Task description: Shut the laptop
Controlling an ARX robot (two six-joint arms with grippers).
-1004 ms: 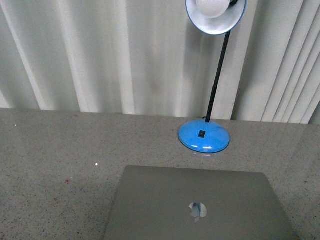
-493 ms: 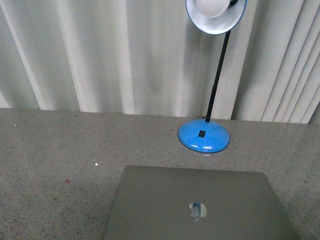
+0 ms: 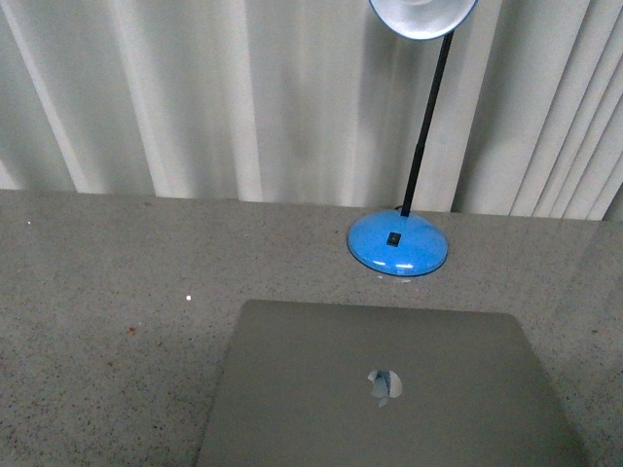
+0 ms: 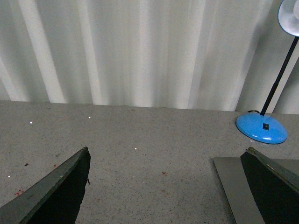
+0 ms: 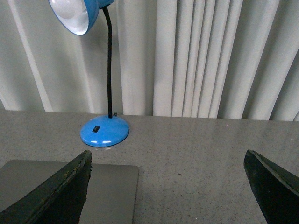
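The laptop [image 3: 384,384] lies on the grey speckled table [image 3: 107,292] with its silver-grey lid facing the front view and the pale apple logo showing. Its keyboard and screen are hidden. No arm shows in the front view. My left gripper [image 4: 166,184] is open and empty, with the laptop's edge [image 4: 236,186] beside one finger. My right gripper [image 5: 168,184] is open and empty, with the laptop's corner [image 5: 112,191] beside one finger.
A blue desk lamp [image 3: 397,243] stands just behind the laptop, its black stem rising to a shade [image 3: 421,15] at the top edge. It also shows in the left wrist view [image 4: 261,128] and in the right wrist view [image 5: 104,131]. White pleated curtains [image 3: 195,97] close the back.
The front view has shifted: the lamp, the table's back edge and the laptop's lid all sit higher in the picture than before.
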